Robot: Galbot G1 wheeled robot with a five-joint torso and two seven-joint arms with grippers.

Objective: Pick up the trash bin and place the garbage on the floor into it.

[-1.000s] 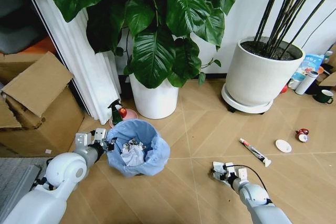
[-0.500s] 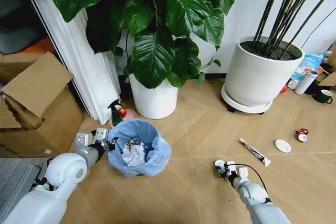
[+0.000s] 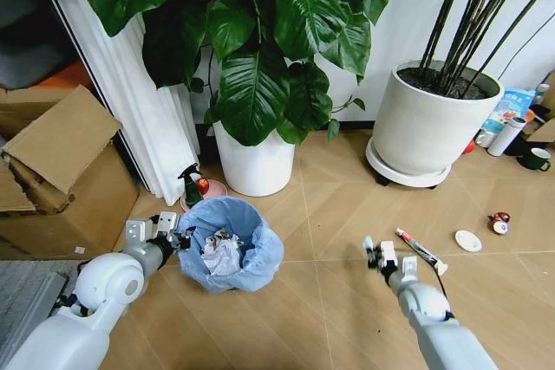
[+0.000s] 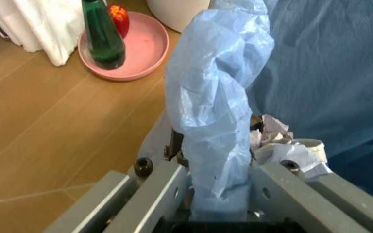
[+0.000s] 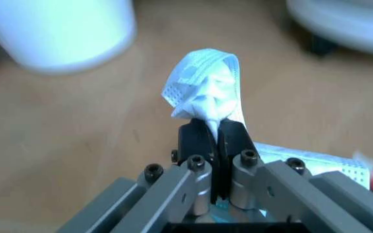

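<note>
Midway through the cleanup: your left gripper (image 3: 173, 233) is clamped on the bag-lined rim of the trash bin (image 3: 227, 254), which already holds crumpled paper wads (image 3: 220, 255). Your right gripper (image 3: 376, 255), pinched on a blue-white face mask, sits well apart from it. Beyond that gripper, a thin tube (image 3: 420, 250), white disc (image 3: 468, 241) and red-capped bottle (image 3: 499, 223) still litter the floor (image 3: 329, 205).

Overall light: bright, even indoor light with no harsh glare.
Shadows: soft and short, a faint one under the trash bin (image 3: 227, 254) and dim shade below the leaves (image 3: 260, 41).
Head view: sharp at centre; straight lines bow toward the edges.
Left wrist view: the blue bag (image 4: 215, 111) is crisp, its folds lightly shaded.
Right wrist view: the pinched face mask is in focus; the floor (image 5: 63, 145) and white pots (image 5: 57, 29) behind are heavily blurred.
</note>
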